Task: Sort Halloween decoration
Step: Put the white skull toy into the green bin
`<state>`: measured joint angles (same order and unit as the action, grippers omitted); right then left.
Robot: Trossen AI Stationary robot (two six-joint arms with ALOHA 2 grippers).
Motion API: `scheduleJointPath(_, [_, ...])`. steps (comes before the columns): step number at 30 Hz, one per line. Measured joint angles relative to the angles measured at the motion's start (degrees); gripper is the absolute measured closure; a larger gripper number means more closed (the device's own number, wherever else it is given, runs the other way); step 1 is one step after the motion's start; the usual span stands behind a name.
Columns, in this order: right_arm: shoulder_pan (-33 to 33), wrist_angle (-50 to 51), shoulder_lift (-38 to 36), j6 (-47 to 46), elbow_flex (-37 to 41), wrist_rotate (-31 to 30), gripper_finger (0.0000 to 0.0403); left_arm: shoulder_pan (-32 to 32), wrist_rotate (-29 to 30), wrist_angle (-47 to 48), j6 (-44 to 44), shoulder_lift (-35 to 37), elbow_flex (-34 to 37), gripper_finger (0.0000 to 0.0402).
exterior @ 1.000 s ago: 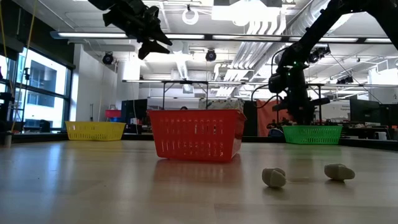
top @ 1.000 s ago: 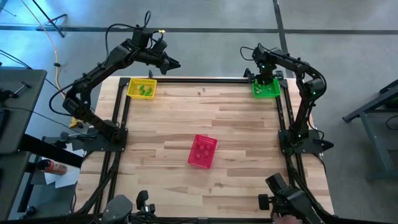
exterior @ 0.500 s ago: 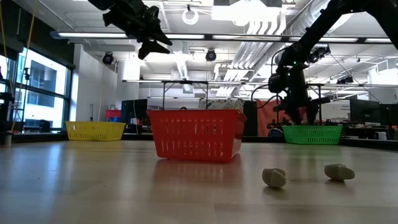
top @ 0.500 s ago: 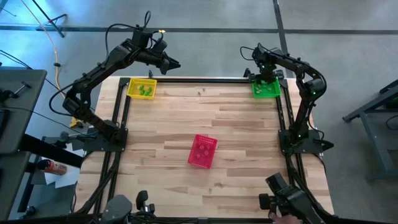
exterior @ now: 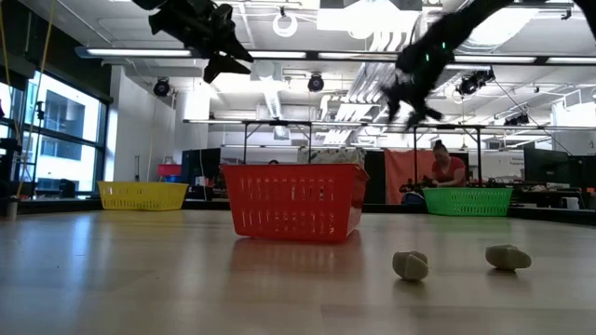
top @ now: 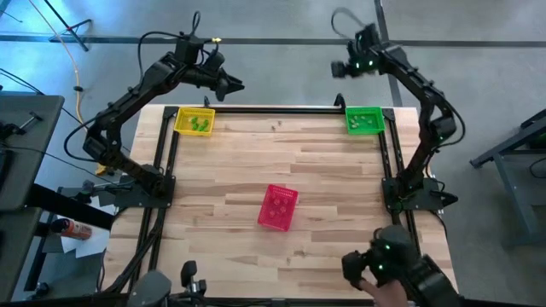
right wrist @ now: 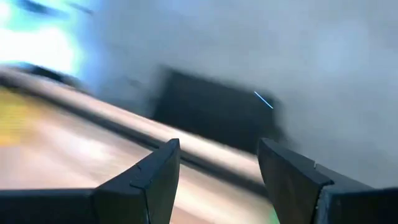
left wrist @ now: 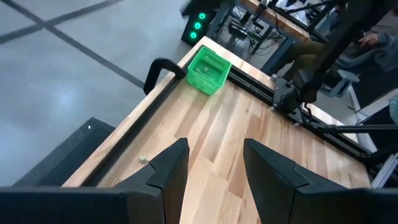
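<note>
The yellow basket point(top: 194, 121) at the table's far left corner holds small green Halloween decorations point(top: 200, 124). At the far right corner stands the green basket point(top: 364, 120). A pink basket point(top: 278, 207) sits near the table's middle. My left gripper point(top: 236, 84) hangs high over the far edge, right of the yellow basket. It is open and empty in the left wrist view point(left wrist: 214, 168). My right gripper point(top: 339, 69) is raised beyond the far edge, left of the green basket. Its fingers stand open and empty in the right wrist view point(right wrist: 217, 165).
Two small pale lumps point(exterior: 410, 265) point(exterior: 507, 258) lie on the table toward its near edge. A tiny trinket point(left wrist: 143, 159) sits by the far rail. A person point(exterior: 447, 169) sits behind the green basket point(exterior: 467, 201), beyond the table. Bare wood lies between the three baskets.
My right gripper has risen from just over the green basket. It has swung up and away past the table's far edge, toward the left, moving fast. My left gripper has shifted slightly. The baskets have stayed where they were.
</note>
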<state>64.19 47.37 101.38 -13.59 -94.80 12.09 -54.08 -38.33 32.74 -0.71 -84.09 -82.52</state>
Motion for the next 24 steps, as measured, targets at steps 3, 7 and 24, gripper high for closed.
scheduleJointPath(3, [-2.3, -7.2, -1.7, 1.8, -4.0, 10.7, 0.0192, 0.0, 0.0, 0.0, 1.9, 1.1, 0.0, 0.0257])
scheduleJointPath(7, [-6.7, -12.0, -2.7, 6.4, -9.3, 24.6, 0.0192, 0.6, 0.0, -0.1, 2.9, 1.5, 0.0, 0.0257])
scheduleJointPath(24, [-23.3, -12.0, -2.6, 18.7, -15.9, 33.4, 0.0192, 5.6, -5.7, -15.0, -2.6, 1.8, 0.0, 0.0257])
